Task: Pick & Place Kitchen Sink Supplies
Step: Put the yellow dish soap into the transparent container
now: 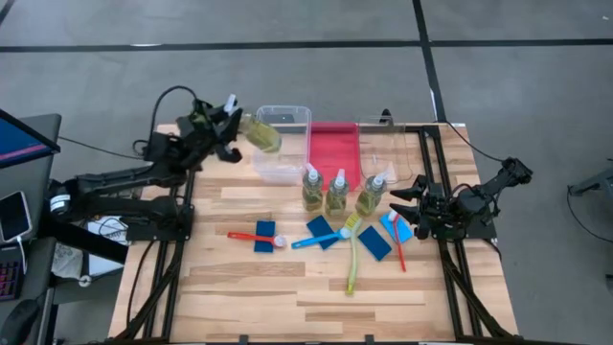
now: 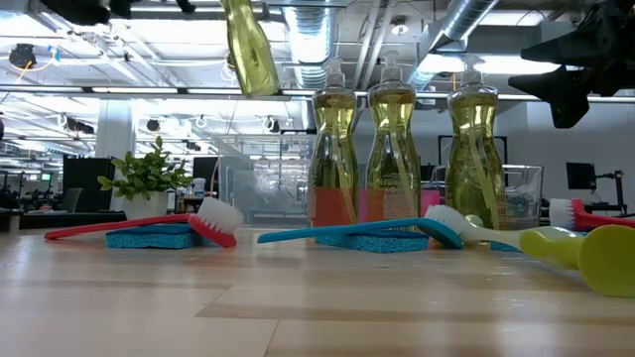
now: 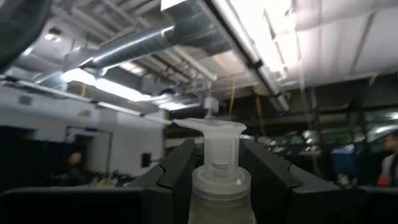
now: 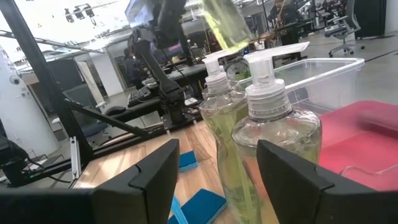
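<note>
Left claw (image 1: 233,125) grips one soap bottle (image 1: 261,134) in the air beside the clear tub (image 1: 284,116). Right claw (image 1: 407,199) waits, half open. Three bottles (image 1: 337,193), sponges (image 1: 265,236) and brushes (image 1: 351,257) are left on the bench (image 1: 239,297).

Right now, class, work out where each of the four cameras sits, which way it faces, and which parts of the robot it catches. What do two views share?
High view: overhead, looking straight down; both arms, left gripper holding a soap bottle over a clear tub.
Low view: table height, looking level across; three standing bottles, the lifted bottle above.
Left wrist view: between its fingers, facing the ceiling, on the pump head.
Right wrist view: past the open right gripper toward the bottles.
Shared: high and low views both show the lifted bottle.
</note>
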`<state>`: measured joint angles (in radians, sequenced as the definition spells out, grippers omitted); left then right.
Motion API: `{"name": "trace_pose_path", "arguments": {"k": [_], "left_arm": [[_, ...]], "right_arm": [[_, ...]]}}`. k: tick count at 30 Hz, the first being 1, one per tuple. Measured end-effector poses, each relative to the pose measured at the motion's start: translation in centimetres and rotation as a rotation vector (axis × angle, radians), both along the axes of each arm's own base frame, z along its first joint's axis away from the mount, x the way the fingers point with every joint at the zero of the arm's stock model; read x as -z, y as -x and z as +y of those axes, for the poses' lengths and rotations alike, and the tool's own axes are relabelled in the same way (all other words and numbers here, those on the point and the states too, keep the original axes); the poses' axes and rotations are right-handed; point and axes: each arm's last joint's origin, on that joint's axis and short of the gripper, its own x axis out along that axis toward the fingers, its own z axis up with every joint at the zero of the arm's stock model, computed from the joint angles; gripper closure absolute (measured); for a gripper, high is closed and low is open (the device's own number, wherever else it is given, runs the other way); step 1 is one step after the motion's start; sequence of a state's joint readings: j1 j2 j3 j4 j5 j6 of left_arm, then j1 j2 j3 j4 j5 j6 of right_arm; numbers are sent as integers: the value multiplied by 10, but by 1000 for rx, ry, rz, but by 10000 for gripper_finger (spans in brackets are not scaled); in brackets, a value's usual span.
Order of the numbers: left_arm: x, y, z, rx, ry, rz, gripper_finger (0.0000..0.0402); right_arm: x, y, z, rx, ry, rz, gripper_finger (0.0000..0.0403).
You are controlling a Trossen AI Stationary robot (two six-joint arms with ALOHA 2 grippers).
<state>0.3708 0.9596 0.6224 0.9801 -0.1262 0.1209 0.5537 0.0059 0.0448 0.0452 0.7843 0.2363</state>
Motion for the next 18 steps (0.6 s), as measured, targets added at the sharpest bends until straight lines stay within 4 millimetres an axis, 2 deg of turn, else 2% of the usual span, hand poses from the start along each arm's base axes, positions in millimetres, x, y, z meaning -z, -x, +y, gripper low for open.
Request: {"name": "trace_pose_path", "arguments": {"k": [7, 12, 18], "left_arm": [[13, -21, 34, -65, 18, 98, 289], [25, -33, 58, -121, 49, 160, 276], [44, -41, 84, -84, 112, 214, 292]], "right_arm": [[0, 0, 0, 2, 0, 0, 194], [0, 0, 0, 2, 0, 0, 194], [0, 0, 0, 3, 0, 0, 194]]}}
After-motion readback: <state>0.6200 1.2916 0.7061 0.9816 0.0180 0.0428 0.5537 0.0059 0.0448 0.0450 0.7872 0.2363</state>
